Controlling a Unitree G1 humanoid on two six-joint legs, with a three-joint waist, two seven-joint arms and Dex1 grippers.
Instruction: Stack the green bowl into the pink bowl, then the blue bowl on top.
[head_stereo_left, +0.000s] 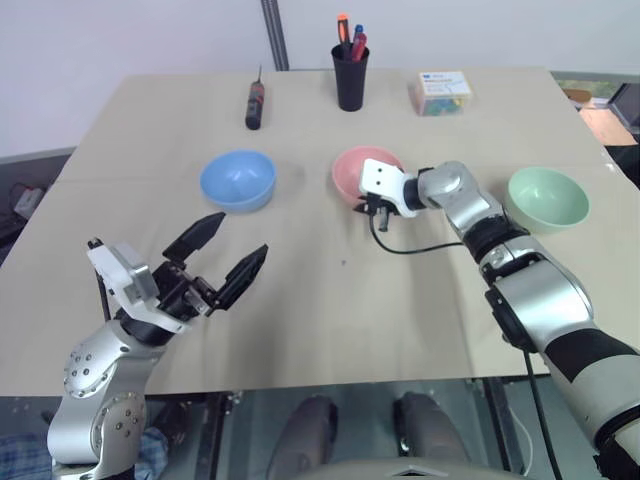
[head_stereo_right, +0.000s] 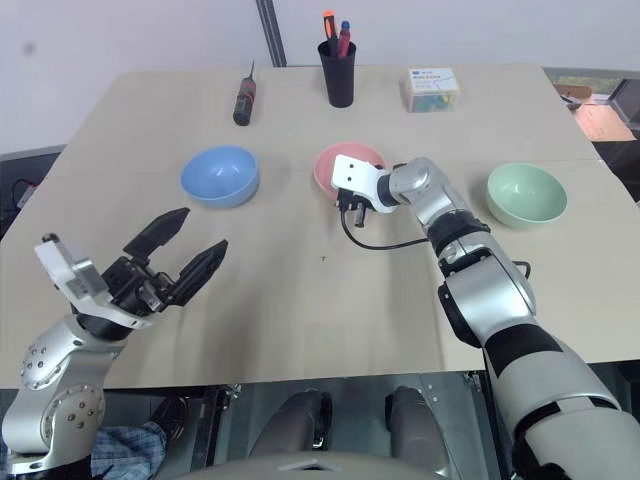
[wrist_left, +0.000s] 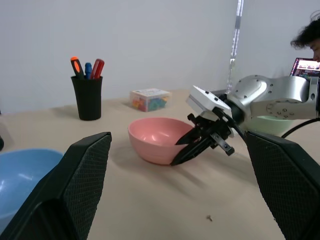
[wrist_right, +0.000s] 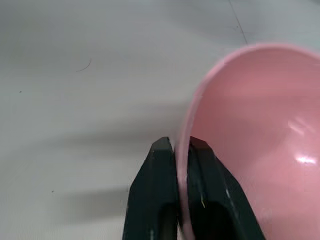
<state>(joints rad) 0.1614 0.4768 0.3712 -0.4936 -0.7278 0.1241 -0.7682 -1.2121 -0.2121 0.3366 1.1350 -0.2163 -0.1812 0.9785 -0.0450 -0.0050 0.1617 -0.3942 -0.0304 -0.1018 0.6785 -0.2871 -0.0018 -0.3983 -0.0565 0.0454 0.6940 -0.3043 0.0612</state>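
Right pincer (wrist_right: 181, 145) pinches the pink bowl (wrist_right: 250, 135) rim (one of three bowls); left pincer (head_stereo_left: 218, 252) gapes wide.

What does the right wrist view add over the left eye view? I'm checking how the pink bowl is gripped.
Right wrist view: the right gripper is shut on the pink bowl, one finger inside the rim, one outside.
Left eye view: the blue bowl to the robot's left of the pink one, the green bowl to its right, the open left gripper, the pen cup.
Both: pink bowl and table.
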